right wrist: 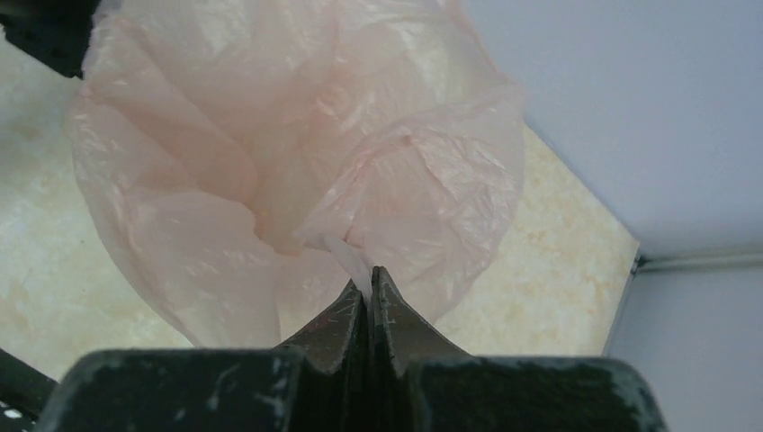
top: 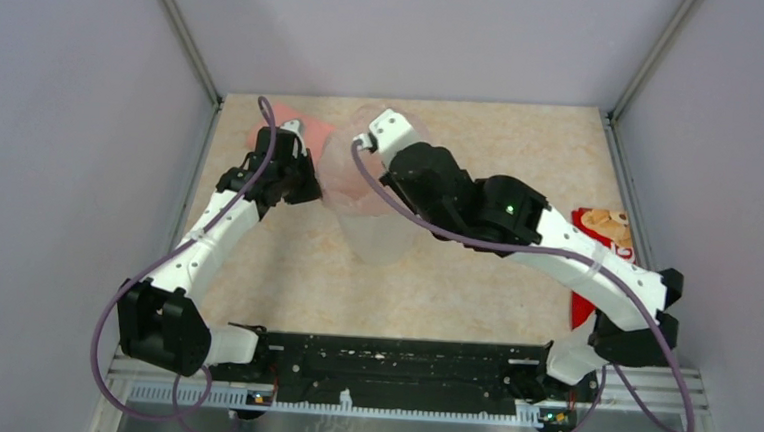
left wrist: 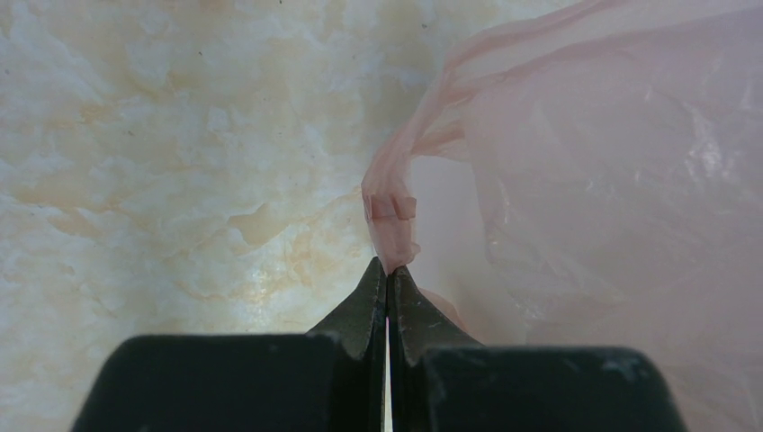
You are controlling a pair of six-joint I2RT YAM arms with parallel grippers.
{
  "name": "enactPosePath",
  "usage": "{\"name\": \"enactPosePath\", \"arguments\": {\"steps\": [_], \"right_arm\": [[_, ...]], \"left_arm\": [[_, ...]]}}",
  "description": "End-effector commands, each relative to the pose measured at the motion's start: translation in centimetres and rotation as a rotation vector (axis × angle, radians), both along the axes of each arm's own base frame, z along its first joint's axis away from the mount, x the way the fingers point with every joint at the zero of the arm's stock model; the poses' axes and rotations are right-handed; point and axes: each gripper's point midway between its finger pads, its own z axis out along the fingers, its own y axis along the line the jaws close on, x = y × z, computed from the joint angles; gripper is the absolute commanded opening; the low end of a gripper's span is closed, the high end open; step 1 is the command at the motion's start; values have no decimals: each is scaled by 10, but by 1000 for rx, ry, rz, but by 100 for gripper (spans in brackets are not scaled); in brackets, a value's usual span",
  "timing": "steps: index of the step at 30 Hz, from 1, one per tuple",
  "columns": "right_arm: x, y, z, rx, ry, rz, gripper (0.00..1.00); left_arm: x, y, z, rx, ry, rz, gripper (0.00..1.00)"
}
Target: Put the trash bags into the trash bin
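Two arms rise from the black base rail at the near edge of the counter (top: 474, 292), the left arm (top: 211, 241) reaching to the far left and the right arm (top: 557, 242) crossing towards the middle. There are two end effectors, and both are pinched tight on film. The left end effector (left wrist: 389, 273) has its tips together on a twisted corner of the trash bag (top: 345, 174). The right end effector (right wrist: 369, 286) grips a fold at the bag's edge, with no gap between its fingers.

To the right, partly under the right arm, lies one red packet (top: 608, 230) with a brown-and-cream picture on it. Its white lettering is too small to read.

Near the middle of the counter is one trash bin (top: 382, 238), white and translucent, narrowing at its near end.

The one bag, pale pink and crinkled, is held spread between the two end effectors, billowing open like a pouch in the right wrist view. From overhead it overlaps the bin's far part. I cannot tell whether any of the film is inside the rim.

Farthest back, behind the left end effector, shows one salmon-pink cloth (top: 286, 118).
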Motion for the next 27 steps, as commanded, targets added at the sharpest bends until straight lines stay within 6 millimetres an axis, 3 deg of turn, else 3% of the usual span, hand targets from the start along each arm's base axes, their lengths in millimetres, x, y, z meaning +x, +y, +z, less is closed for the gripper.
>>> {"name": "enactPosePath", "arguments": {"steps": [1,5,11,20,22,25,27], "right_arm": [[6,-48,30,358,-25,-244,0],[10,-71,1,499,35,-326,0],[0,-67,-28,654,132,-302,0],[15,-75,-85,697,201,-387,1],[21,-77,-102,709,243,-398,7],[20,-79,-102,707,248,-399,18],[20,-81,-99,702,240,-398,35]], "left_arm": [[9,-7,22,-24,-72,-24,0],[9,-8,21,-28,-70,-33,0],[8,-9,20,-30,-68,-40,0],[8,-9,19,-27,-67,-41,0],[8,-7,20,-17,-69,-37,0],[9,-7,22,-16,-73,-39,0],[10,-6,22,-11,-73,-37,0]]}}
